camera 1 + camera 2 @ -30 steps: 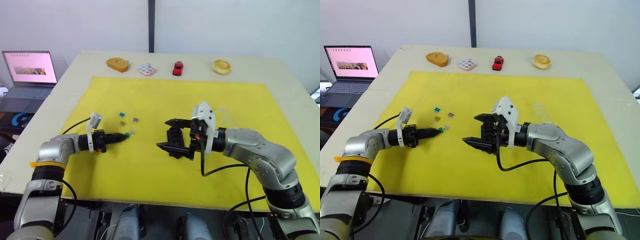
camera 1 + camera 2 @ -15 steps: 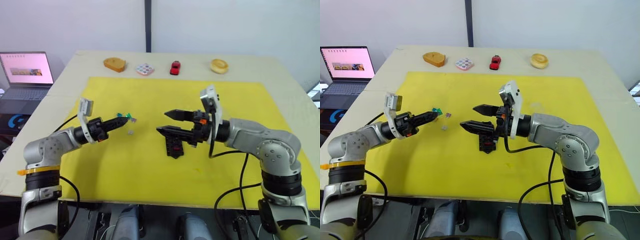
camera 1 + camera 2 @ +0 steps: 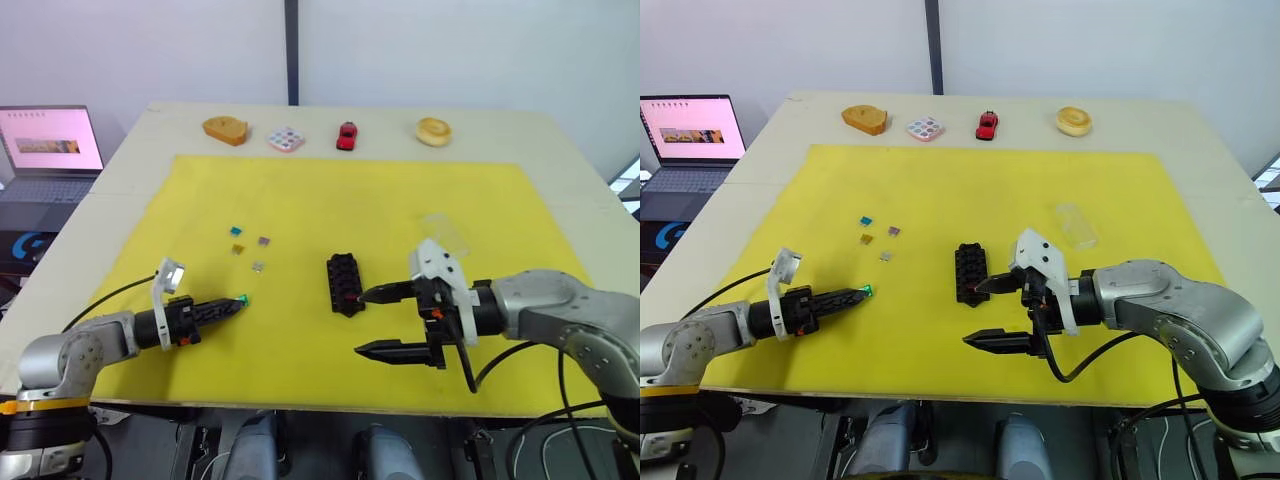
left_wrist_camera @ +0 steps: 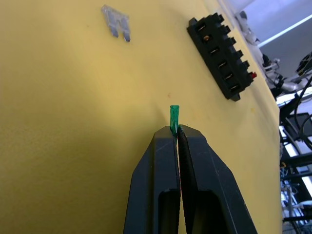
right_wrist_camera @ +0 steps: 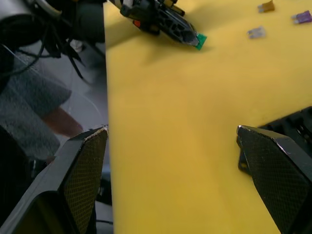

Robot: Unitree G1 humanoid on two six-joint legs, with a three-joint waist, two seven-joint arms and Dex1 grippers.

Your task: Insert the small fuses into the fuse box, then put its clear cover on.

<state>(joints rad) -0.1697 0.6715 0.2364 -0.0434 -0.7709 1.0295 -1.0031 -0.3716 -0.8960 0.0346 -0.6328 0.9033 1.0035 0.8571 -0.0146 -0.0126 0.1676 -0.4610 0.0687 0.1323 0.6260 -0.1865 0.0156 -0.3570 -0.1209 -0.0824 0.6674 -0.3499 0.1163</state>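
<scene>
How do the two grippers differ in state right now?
The left gripper is shut on the green fuse; the right gripper is wide open and holds nothing. The left gripper lies apart from the fuse box; the right gripper's upper finger reaches the box's near end. Both hang low over the yellow mat.

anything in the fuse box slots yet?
The fuse box shows one red fuse at its end; the other slots look empty, though their depths are dark. The left gripper holds the green fuse.

Head stereo pair overlooking table [image 3: 560, 140], wrist cameras close

Silver arms, black-fingered claws, black cables
</scene>
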